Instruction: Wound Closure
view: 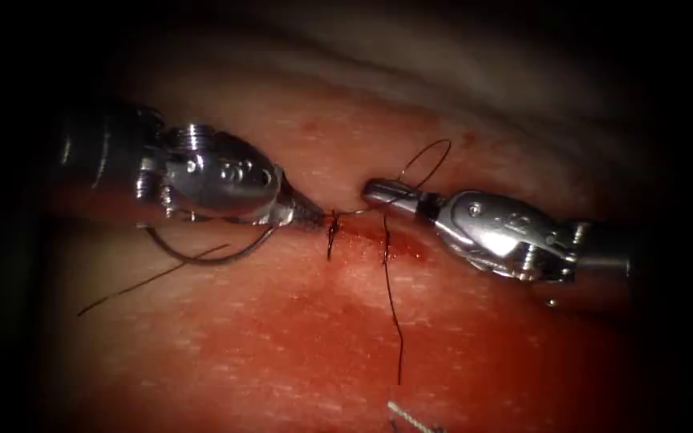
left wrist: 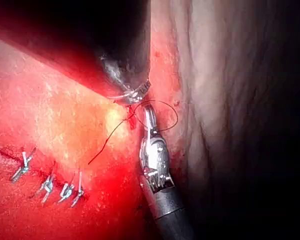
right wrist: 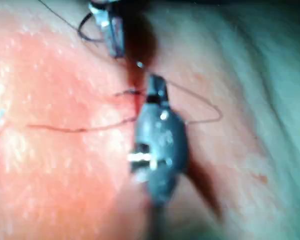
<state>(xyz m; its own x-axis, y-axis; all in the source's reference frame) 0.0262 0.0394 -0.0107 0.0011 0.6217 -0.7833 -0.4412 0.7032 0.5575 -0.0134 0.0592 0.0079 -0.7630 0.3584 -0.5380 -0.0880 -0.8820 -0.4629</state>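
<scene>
In the endoscope view my left tool (view: 308, 213) has its fingers closed on the thread (view: 393, 301) right at the cut (view: 362, 232). The needle (view: 210, 255) curves below that tool, at about seven o'clock from its tip, hanging at the tool left of the cut and not in it. My right tool (view: 382, 192) has its fingers closed on the thread too, with a loop rising at one o'clock from them. Red fluid (view: 403, 250) marks the cut.

The left wrist view adds a row of knotted thread stitches in the tissue, well apart from the right tool (left wrist: 149, 117).

In the right wrist view the right tool (right wrist: 157, 87) sits beside the cut, the thread running across.
</scene>
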